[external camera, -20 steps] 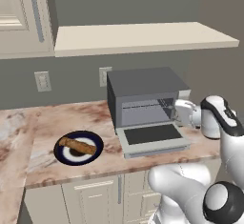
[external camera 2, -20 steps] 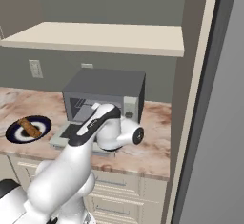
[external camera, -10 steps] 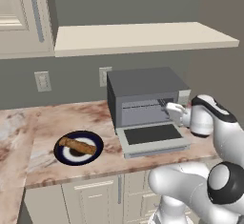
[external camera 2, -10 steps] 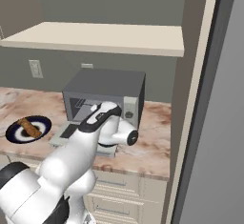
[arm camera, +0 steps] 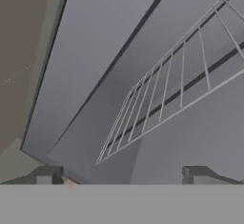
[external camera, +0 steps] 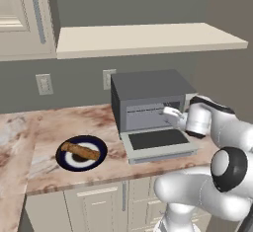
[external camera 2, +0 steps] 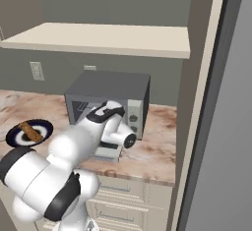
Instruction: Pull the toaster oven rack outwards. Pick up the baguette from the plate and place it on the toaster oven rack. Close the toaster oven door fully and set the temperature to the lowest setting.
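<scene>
The toaster oven (external camera: 148, 100) sat at the back of the marble counter (external camera: 44, 132), under a cream shelf (external camera: 148, 37). Its toaster oven door (external camera: 158, 144) lay folded down flat toward the front edge, at 6 o'clock from the cavity. In the left base view the gripper (external camera: 170, 111) was at the right side of the cavity mouth, just above the lowered door, with the white wrist behind it at 3 o'clock. In the right base view the gripper's tips were hidden by the arm.

In the hand view the 2 fingertips (arm camera: 45, 176) stood wide apart at the bottom edge with nothing between them. The toaster oven rack (arm camera: 171, 94) ran as a thin wire grid from 7 o'clock up toward 1 o'clock in that view, inside the grey cavity and clear of the fingertips. Whether it was pulled out at all could not be told.

The plate (external camera: 81, 153) rested on the counter well apart from the oven, at 9 o'clock from the door in the left base view. The baguette (external camera: 80, 151) lay across its middle, untouched. In the right base view the plate (external camera 2: 29, 132) sat at the far left, with the baguette (external camera 2: 30, 131) on it.

2 wall outlets (external camera: 43, 84) were on the grey backsplash, at 12 o'clock from the plate.
</scene>
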